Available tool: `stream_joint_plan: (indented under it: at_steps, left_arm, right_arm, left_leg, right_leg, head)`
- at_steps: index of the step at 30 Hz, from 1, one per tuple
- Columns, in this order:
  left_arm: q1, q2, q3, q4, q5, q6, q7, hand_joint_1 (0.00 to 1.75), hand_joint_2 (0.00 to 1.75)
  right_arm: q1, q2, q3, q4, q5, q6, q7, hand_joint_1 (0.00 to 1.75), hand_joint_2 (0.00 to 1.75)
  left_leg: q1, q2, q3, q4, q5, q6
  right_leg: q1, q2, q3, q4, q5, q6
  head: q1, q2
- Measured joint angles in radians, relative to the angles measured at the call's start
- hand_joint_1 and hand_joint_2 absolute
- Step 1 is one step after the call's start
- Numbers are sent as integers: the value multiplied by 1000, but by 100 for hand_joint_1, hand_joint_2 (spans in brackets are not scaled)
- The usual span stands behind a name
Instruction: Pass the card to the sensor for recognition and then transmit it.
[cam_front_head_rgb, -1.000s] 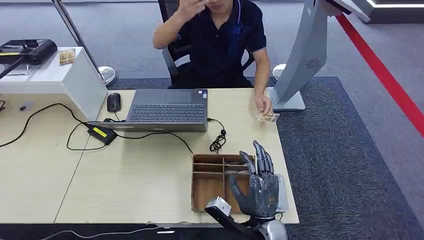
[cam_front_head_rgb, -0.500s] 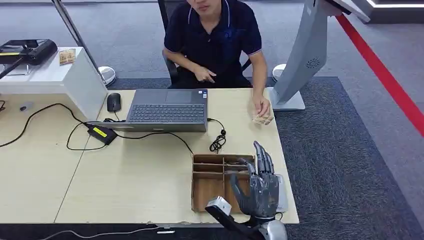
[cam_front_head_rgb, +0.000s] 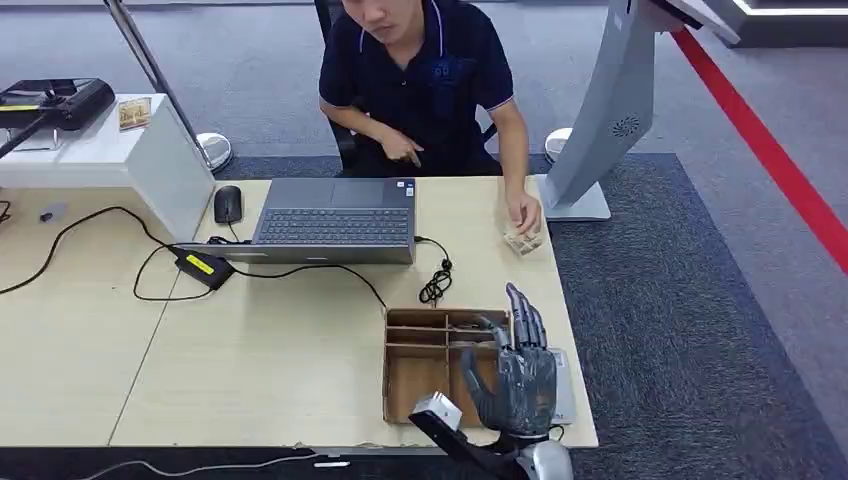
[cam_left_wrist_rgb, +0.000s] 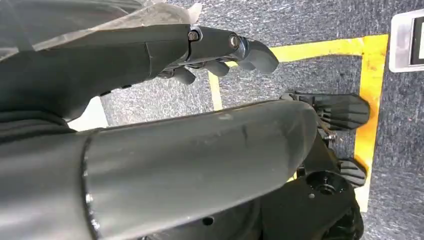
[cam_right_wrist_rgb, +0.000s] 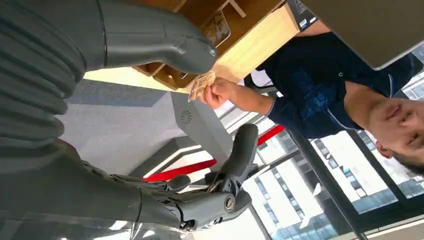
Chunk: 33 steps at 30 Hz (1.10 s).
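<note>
Near table edge (cam_front_head_rgb: 575, 400), right hand (cam_front_head_rgb: 523, 375) spread, beside tray (cam_front_head_rgb: 400, 365).

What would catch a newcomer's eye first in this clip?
The robot's grey right hand, open and upright at the table's near edge, beside a brown partitioned cardboard tray. Beyond it, a seated person in a dark polo shirt holds a small tan card at the far right of the pale wooden table.

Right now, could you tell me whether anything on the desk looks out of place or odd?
Nothing looks damaged or spilled. The card is not with the robot: a person's hand holds it at the desk's far right edge, while the right hand hovers open over the wooden tray.
</note>
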Motion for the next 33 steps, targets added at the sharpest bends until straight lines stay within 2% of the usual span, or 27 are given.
stream_joint_plan:
  at_steps: [7, 18, 22, 24, 33]
  left_arm:
    - [0, 0, 0, 0, -3, -3, 0, 0, 0]
    - [0, 0, 0, 0, -7, -6, 0, 0, 0]
    - [0, 0, 0, 0, -26, -9, 3, 0, 0]
    - [1, 0, 1, 0, -39, -10, 3, 0, 0]
    - [0, 2, 1, 0, -47, -14, 1, 0, 0]
  right_arm:
    - [-3, -2, 3, 7, 0, 0, 5, 73, 175]
    - [-10, -3, 8, 26, 2, 0, 18, 79, 175]
    - [-13, -4, 9, 35, -3, 0, 25, 63, 175]
    - [-17, -5, 10, 42, 4, 0, 29, 70, 175]
    - [-38, -4, 10, 79, 17, 0, 27, 68, 175]
  left_leg:
    - [0, 0, 0, 0, 0, 0]
    - [0, 0, 0, 0, 0, 0]
    - [0, 0, 0, 0, 0, 0]
    - [0, 0, 0, 0, 0, 0]
    - [0, 0, 0, 0, 0, 0]
  right_leg:
    - [0, 0, 0, 0, 0, 0]
    - [0, 0, 0, 0, 0, 0]
    - [0, 0, 0, 0, 0, 0]
    - [0, 0, 0, 0, 0, 0]
    - [0, 0, 0, 0, 0, 0]
  head:
    - [0, 0]
    - [0, 0]
    - [0, 0]
    - [0, 0]
    - [0, 0]
